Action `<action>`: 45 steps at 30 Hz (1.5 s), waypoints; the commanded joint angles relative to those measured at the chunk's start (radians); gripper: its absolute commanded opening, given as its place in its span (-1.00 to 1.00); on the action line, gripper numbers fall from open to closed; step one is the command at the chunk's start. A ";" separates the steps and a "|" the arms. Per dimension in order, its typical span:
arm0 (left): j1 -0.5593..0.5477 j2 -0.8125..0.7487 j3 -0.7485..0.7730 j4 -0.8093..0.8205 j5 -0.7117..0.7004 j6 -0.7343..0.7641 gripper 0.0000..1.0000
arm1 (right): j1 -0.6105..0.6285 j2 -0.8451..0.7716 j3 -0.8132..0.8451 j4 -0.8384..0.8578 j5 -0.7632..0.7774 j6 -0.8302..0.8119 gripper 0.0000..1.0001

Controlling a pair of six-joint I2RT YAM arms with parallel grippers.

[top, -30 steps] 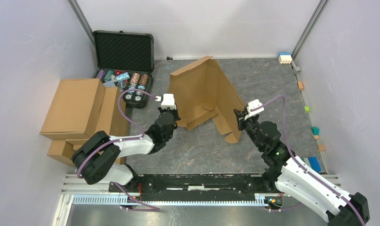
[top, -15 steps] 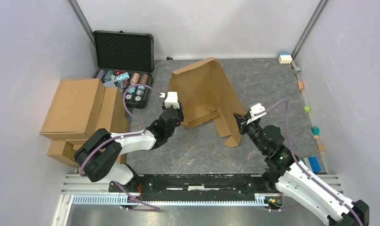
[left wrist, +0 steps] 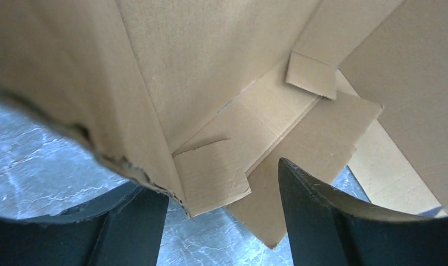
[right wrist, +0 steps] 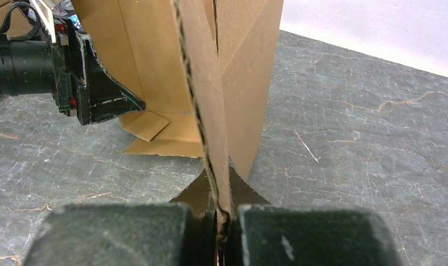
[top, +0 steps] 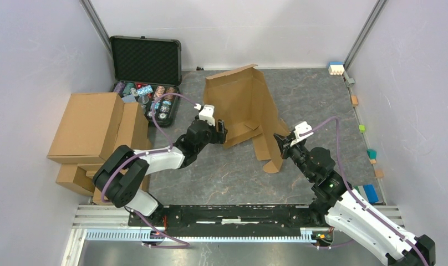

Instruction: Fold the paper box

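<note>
Standing paper box (top: 238,102), left fingers (left wrist: 321,221) spread astride its wall, right fingers (right wrist: 310,238) pinching edge

The paper box (top: 241,102), brown corrugated cardboard, is standing half-folded near the middle of the worktop's (top: 316,100) far edge, panels upright, flaps lying flat

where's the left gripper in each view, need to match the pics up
top external: left gripper sits at centre, against the left edge of the paper box.
left wrist: its own dark fingers fill the bottom corners, spread apart, with cardboard above them.
right wrist: upper left, pointing into the box's open side.
shared landmark: the paper box's upright wall, seen in all three.
</note>
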 commanded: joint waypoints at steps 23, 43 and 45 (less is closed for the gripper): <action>-0.007 0.084 0.043 -0.010 0.211 -0.001 1.00 | 0.002 0.018 0.043 -0.078 -0.085 0.105 -1.00; -0.045 0.114 0.090 -0.078 0.177 0.092 1.00 | 0.002 0.040 0.064 -0.100 -0.091 0.100 -1.00; -0.046 0.123 0.097 -0.088 0.147 0.088 1.00 | 0.002 0.040 0.067 -0.102 -0.091 0.097 -1.00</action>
